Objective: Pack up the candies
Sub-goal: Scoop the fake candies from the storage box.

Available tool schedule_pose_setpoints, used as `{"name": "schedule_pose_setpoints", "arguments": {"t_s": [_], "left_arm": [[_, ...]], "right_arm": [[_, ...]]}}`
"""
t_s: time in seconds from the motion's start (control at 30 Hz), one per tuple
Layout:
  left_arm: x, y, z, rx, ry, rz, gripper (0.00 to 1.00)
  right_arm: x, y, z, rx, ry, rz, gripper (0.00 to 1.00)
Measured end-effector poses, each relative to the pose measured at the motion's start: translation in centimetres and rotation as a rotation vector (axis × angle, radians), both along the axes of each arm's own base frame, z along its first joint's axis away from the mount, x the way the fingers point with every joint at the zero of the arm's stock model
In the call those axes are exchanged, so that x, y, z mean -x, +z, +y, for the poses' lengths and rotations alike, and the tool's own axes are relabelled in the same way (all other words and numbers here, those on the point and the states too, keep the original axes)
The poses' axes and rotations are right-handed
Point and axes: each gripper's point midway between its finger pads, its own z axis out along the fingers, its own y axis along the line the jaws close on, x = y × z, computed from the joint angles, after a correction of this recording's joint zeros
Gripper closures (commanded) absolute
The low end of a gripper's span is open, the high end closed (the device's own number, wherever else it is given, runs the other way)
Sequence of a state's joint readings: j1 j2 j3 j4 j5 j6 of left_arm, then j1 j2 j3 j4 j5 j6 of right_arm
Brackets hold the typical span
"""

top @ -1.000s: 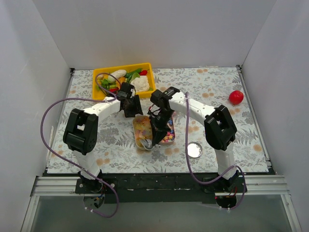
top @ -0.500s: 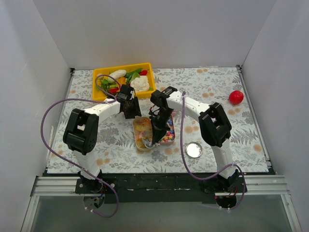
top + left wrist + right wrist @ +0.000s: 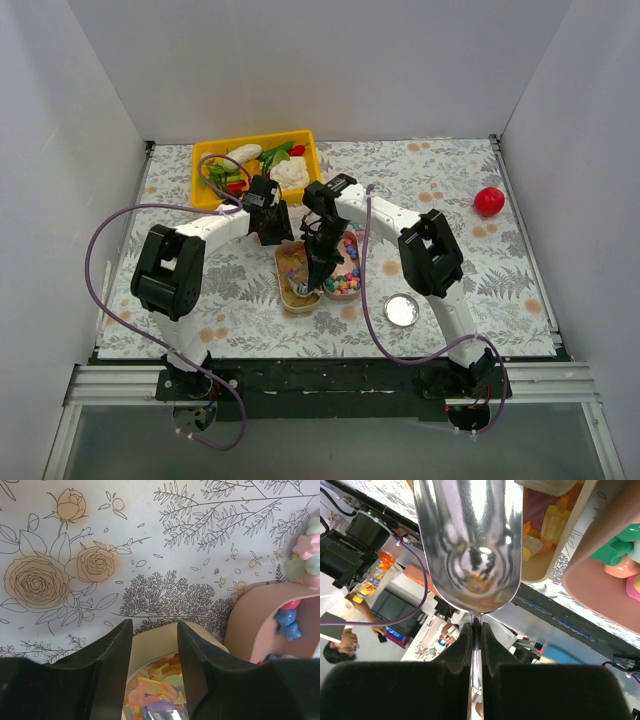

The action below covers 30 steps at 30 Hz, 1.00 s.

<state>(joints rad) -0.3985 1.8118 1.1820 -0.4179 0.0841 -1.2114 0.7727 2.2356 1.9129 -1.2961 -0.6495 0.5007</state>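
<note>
A beige container (image 3: 291, 297) and a pink container (image 3: 352, 292) stand side by side at mid table. Bright candies (image 3: 346, 282) lie in part of the pink one and show in the left wrist view (image 3: 287, 622). Yellow-orange candies (image 3: 155, 680) lie in the beige container (image 3: 150, 640). My left gripper (image 3: 272, 228) (image 3: 153, 625) has its fingers partly closed astride the beige container's far end. My right gripper (image 3: 321, 255) (image 3: 476, 625) is shut on the handle of the metal scoop (image 3: 470, 545). The scoop's bowl hangs over the beige container (image 3: 540, 567) and looks empty.
A yellow tray (image 3: 203, 186) of toy vegetables stands behind the left gripper. A round metal lid (image 3: 402, 310) lies near the front, right of the containers. A red ball (image 3: 489, 201) sits at the far right. White walls enclose the table on three sides.
My right arm has swung left, keeping the scoop over the beige container. The pink container's candies are now uncovered. My left gripper has stayed in place.
</note>
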Motion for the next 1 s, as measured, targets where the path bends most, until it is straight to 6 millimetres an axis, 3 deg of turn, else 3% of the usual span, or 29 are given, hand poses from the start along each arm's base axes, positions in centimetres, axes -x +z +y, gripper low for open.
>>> {"name": "schedule_pose_setpoints", "arguments": {"t_s": [0.27, 0.67, 1.0], "left_arm": [[0.1, 0.1, -0.2, 0.013, -0.007, -0.003, 0.62], [0.1, 0.4, -0.8, 0.044, -0.025, -0.003, 0.63], [0.1, 0.5, -1.1, 0.058, -0.035, -0.005, 0.64]], "right_arm": [[-0.8, -0.4, -0.2, 0.019, 0.020, -0.056, 0.99], [-2.7, -3.3, -0.2, 0.019, 0.068, -0.210, 0.99], [-3.7, -3.8, 0.0, 0.018, 0.073, -0.269, 0.99]]}}
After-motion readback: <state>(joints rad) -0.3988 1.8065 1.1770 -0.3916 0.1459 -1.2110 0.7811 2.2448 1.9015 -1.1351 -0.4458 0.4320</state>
